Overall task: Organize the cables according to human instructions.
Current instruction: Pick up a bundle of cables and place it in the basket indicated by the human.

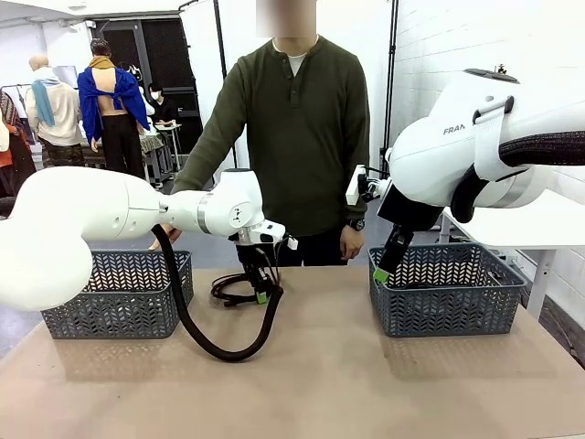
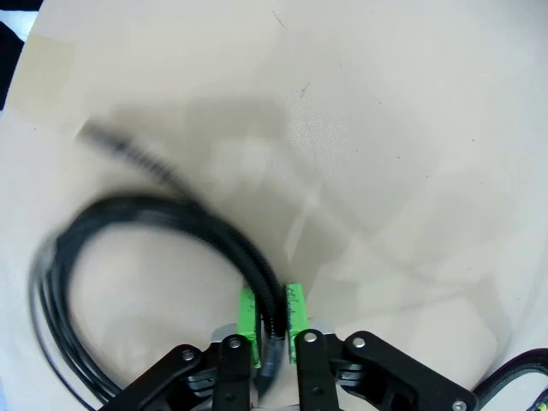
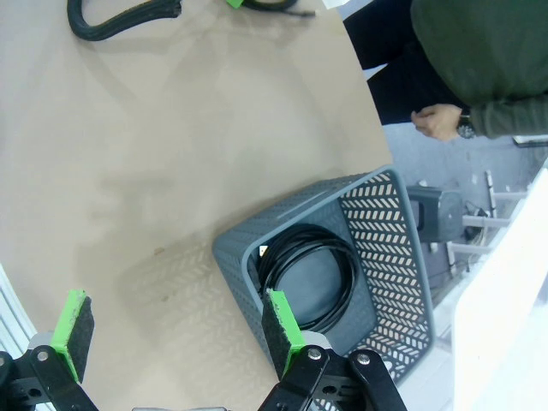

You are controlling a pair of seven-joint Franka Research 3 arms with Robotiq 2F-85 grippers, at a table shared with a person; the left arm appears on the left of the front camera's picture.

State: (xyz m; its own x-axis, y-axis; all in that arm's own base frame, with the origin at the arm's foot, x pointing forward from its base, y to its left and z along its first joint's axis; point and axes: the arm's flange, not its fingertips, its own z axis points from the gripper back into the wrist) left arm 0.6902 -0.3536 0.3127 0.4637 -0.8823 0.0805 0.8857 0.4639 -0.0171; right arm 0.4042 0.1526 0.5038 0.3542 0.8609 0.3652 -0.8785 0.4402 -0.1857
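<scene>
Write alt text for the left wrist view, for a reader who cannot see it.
The left end effector is shut on a looped black cable, its green pads pinching the strands where the loop curves toward the camera. The coil lies on a pale beige table, its far end blurred.

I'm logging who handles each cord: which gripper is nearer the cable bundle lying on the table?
Left. The left gripper is shut on the cable bundle; the right gripper hangs open over the right basket.
</scene>
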